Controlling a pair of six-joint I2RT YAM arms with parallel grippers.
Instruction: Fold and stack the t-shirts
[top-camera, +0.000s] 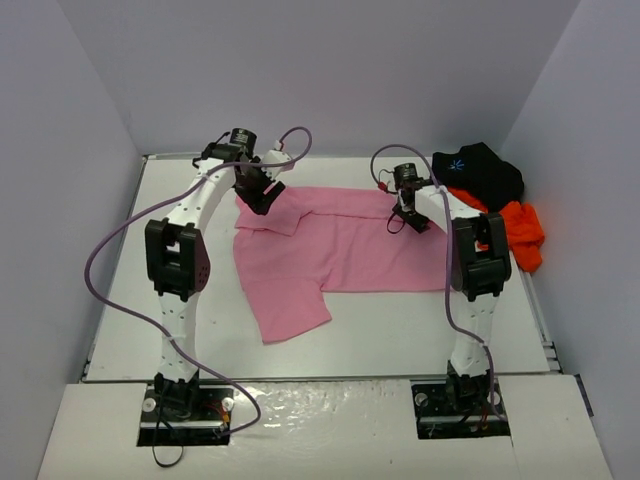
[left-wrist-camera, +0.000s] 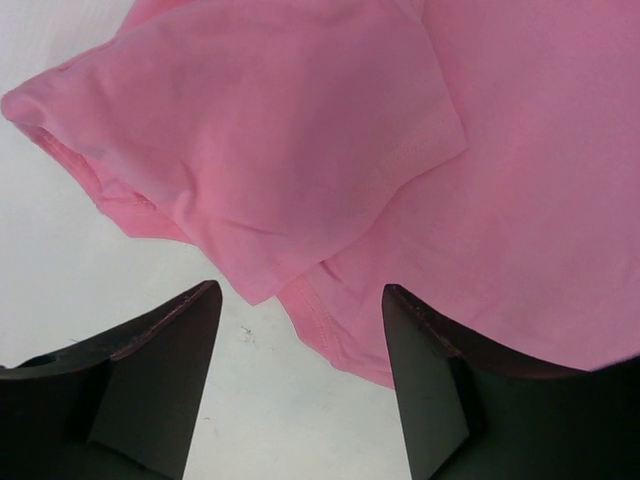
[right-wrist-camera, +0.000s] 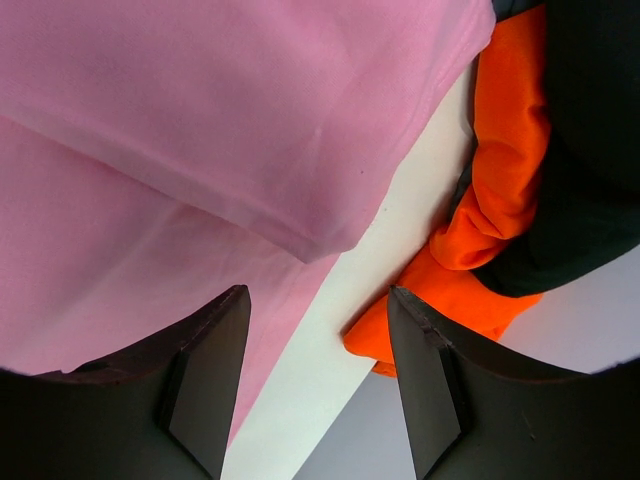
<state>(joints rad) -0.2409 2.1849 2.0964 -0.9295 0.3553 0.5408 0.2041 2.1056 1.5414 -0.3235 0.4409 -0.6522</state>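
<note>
Top external view: pink shirt lies spread between the arms, far edge folded over. Left gripper and right gripper hang above that fold, jaws apart, holding nothing. Next, I judge, regrip for another fold; black shirt and orange shirt wait far right.

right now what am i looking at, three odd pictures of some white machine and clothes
Two white robot arms are bolted at a table's near edge. The wide picture is from a camera above and behind them. The other two are from wrist cameras; the dark wedges are each arm's own fingers. A pink t-shirt lies spread mid-table, partly folded. A black t-shirt and an orange t-shirt are bunched far right. The left gripper and right gripper hover open over the pink t-shirt's edges, holding nothing.
</note>
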